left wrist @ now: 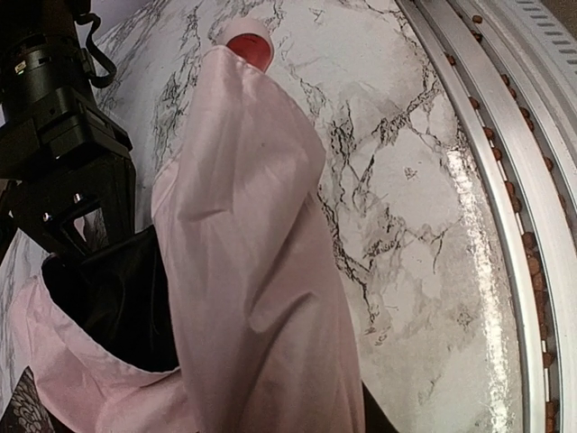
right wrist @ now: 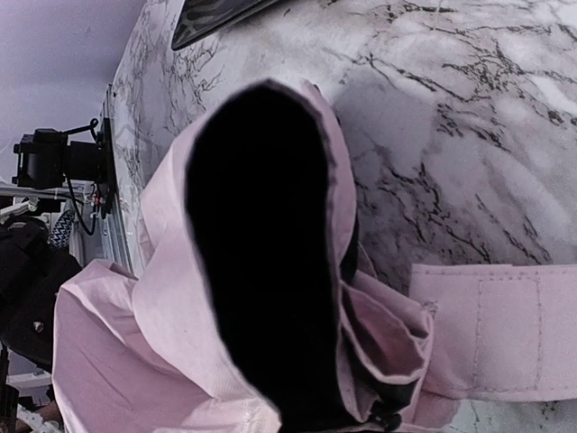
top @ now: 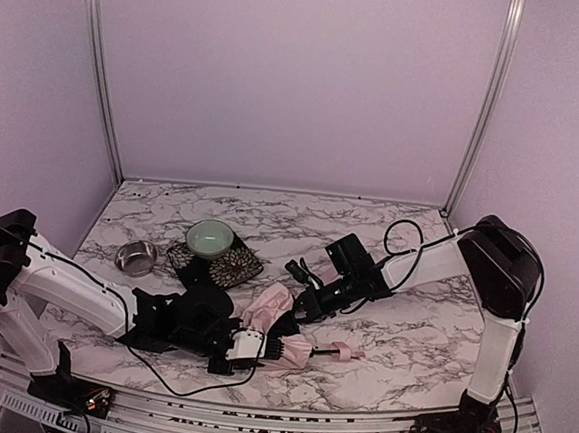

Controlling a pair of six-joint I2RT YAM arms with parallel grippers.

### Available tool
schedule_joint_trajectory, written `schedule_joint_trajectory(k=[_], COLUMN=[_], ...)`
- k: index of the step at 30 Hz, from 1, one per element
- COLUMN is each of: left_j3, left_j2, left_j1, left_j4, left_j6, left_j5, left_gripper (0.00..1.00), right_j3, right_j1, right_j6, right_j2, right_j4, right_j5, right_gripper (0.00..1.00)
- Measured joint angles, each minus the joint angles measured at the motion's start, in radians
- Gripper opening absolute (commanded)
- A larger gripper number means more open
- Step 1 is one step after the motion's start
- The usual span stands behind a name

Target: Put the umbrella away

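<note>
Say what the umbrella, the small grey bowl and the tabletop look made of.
Umbrella: thin cloth, pale pink with black lining, matte; it creases softly. Small bowl: probably steel, shiny with bright glints. Tabletop: marble pattern, glossy; possibly a printed laminate rather than stone.

one umbrella (top: pixel 268 306), one green bowl (top: pixel 211 237), one steel bowl (top: pixel 137 256), one mat (top: pixel 237 269).

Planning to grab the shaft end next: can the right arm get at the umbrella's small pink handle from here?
Probably yes. The handle lies uncovered on the table, on the side of the pink fabric facing the right arm, and nothing stands between them.
</note>
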State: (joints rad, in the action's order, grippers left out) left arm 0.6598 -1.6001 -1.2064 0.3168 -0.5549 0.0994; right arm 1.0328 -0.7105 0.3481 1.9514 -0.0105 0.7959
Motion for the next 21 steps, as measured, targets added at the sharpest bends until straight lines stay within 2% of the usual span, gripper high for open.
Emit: schedule_joint_trajectory(k=[5,9,18,21], left_j3=[0.037,0.136,0.181,0.211], left_j2=[-0.035,-0.108,-0.173,-0.212], left_j1=[0.046,0.113,0.203,0.219], left_j4=[-0.017,-0.069,-0.093,-0.096], left_j6=[0.083,0.192,0.329,0.347], left_j5=[0.085,0.193,0.395,0.468], left_gripper=[0.00,0.00,0.00,0.00], right_j3=[-0.003,-0.012,-0.016,-0.043], right_j1=[0.002,0.023,0.054,0.080], right_j6=[-0.018,-0.039,-0.121,-0.143], right_j2=[0.002,0.002,-0.017,-0.086], right_j4=[0.000,0.008,-0.014,-0.035], right_j5=[-0.029,-0.057,-0.136,-0.186], right_gripper=[0.00,0.01,0.42,0.48])
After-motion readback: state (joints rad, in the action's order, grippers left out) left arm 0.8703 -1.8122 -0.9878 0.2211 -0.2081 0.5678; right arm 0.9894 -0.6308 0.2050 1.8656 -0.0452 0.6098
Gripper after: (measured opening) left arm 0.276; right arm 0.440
